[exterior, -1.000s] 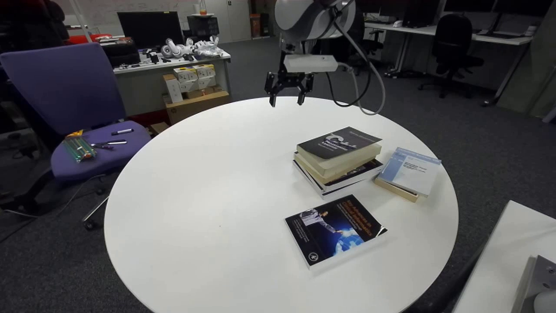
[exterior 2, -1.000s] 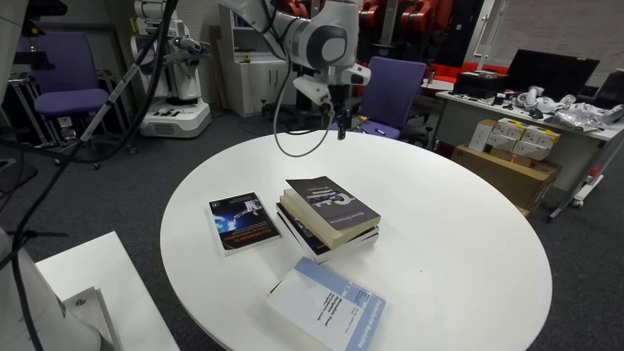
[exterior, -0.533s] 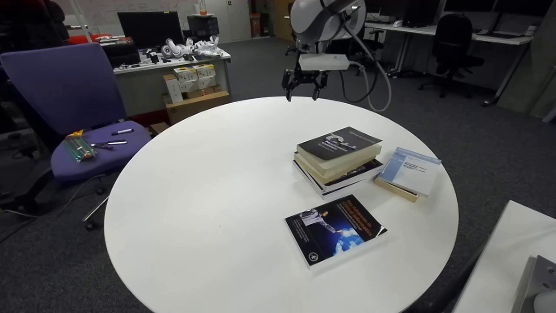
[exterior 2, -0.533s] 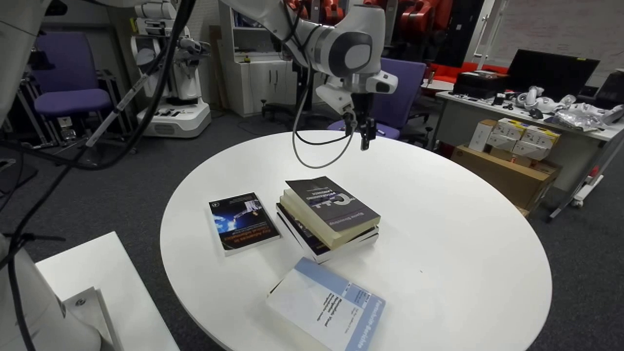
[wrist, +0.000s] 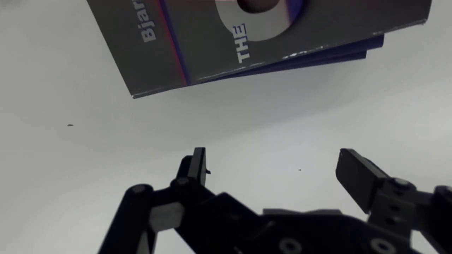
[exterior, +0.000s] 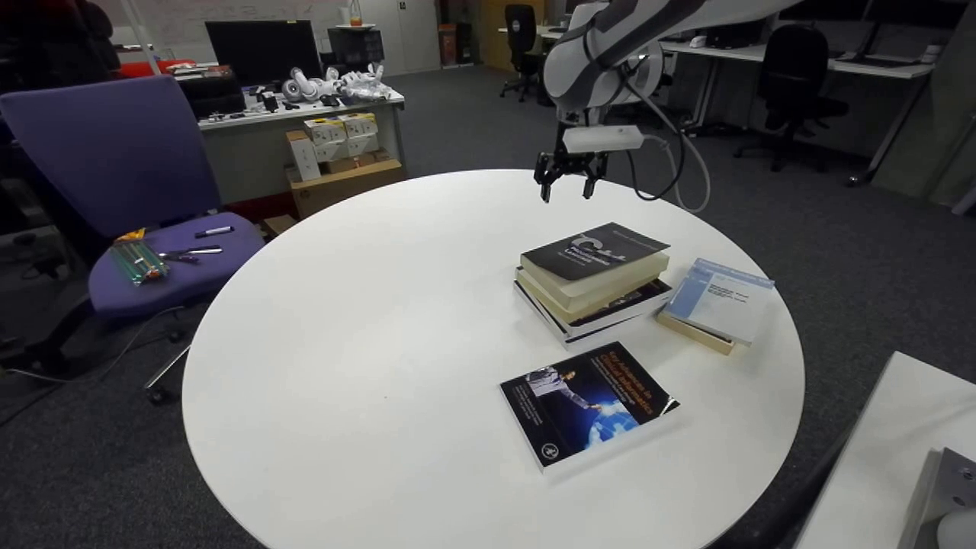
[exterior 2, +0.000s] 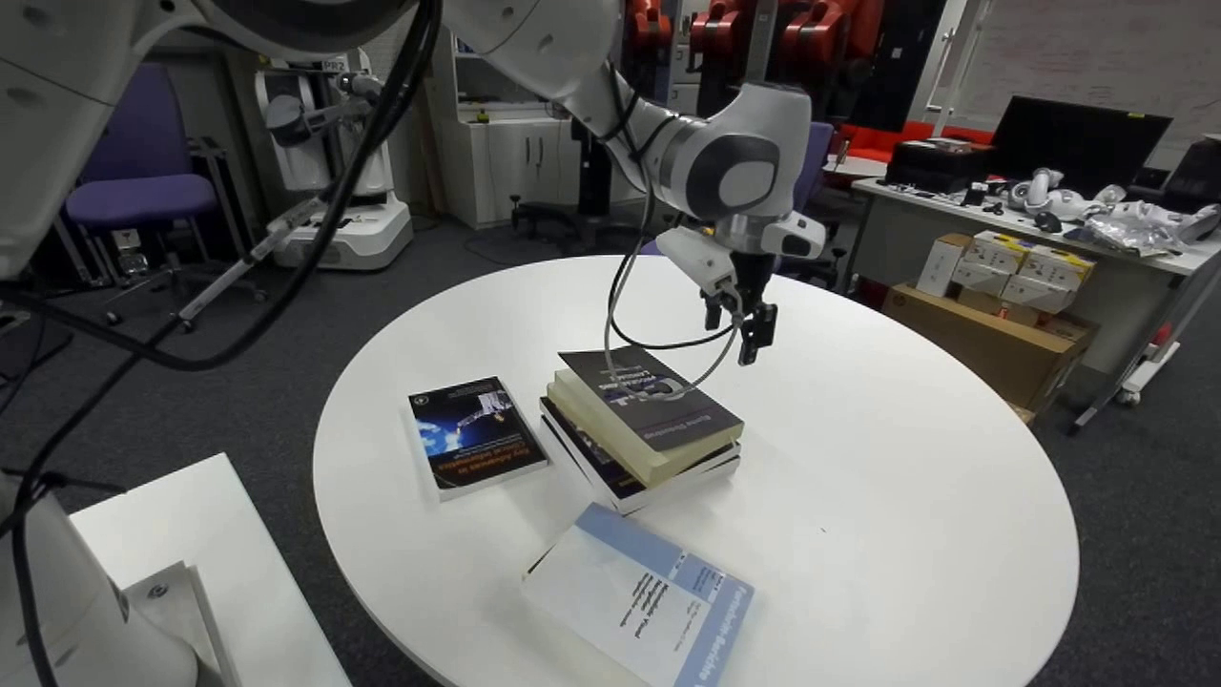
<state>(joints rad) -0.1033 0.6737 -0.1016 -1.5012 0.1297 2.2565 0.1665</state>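
Two black fingers of the end effector stand spread wide and released in the wrist view, with the white counter visible in the gap. Higher in that view, apart from the fingertips, lies the nearest object, a thick dark-covered book; parts of its lettering read "THE" and "Bjar", and its lower edge runs aslant above the two fingers. In an exterior view the end effector hangs over the far part of the counter, beyond the book and a little to its left as seen there. In an exterior view the arm slants in from the upper left, and the end effector hangs beyond the book and to its right. In both exterior views the book tops a stack, whose lower books show pale page edges and lie at slightly differing angles. Just beside this stack a blue-and-white book rests on a cream-paged volume; whether either touches the stack cannot be told. Near another side of the stack, a black-and-blue book titled "Key Advances in Clinical Informatics" lies flat on the counter, cover up. Past the counter's rim, a purple chair bears a marker pen and a packet; farther back are white-and-yellow boxes and a dark monitor.
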